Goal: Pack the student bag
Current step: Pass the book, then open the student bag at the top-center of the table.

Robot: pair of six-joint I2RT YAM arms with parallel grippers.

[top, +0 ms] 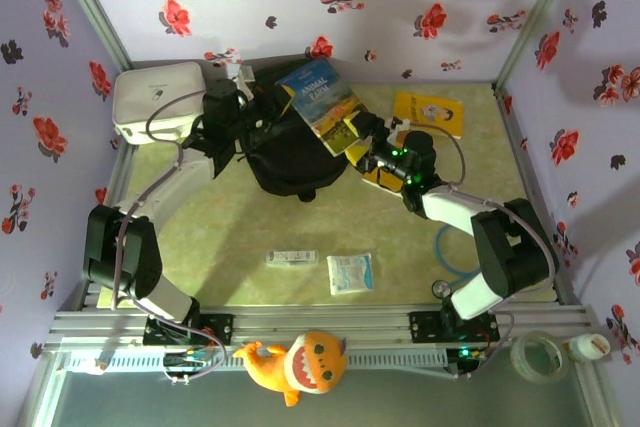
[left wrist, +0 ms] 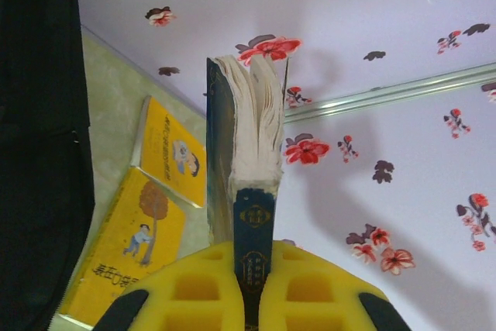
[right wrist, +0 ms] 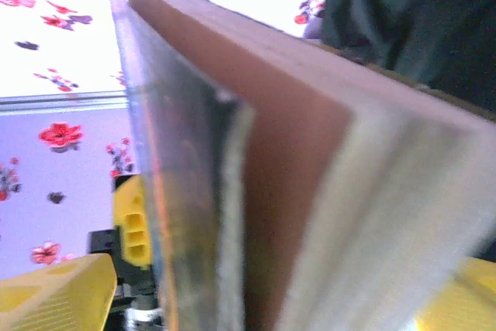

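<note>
Right in front of the arm bases there's an orange plush toy (top: 298, 365), with a tape roll (top: 540, 355) off to the right. A bit further in, a small strip box (top: 291, 258) and a small packet (top: 350, 273) lie flat on the green table (top: 230, 237).

Mid-table is the student bag (top: 285, 162), black and slumped, with a blue book (top: 320, 105) tilted over its far edge. From above you can read "ANIMAL FARM" on the cover. The left wrist view gives the spine end instead. There the left gripper (left wrist: 249, 296) has its yellow pads pinched tight on the spine, with the pages fanning out above.

The right gripper (top: 372, 145) sits at the book's right corner. Its own camera has the yellow fingers (right wrist: 54, 292) spread wide either side of the book, with the left one clear of the cover.

Two yellow books (top: 428, 112) lie beyond on the right, but I can't make out their lettering. A white box (top: 160, 97) sits far left, near the bag.
</note>
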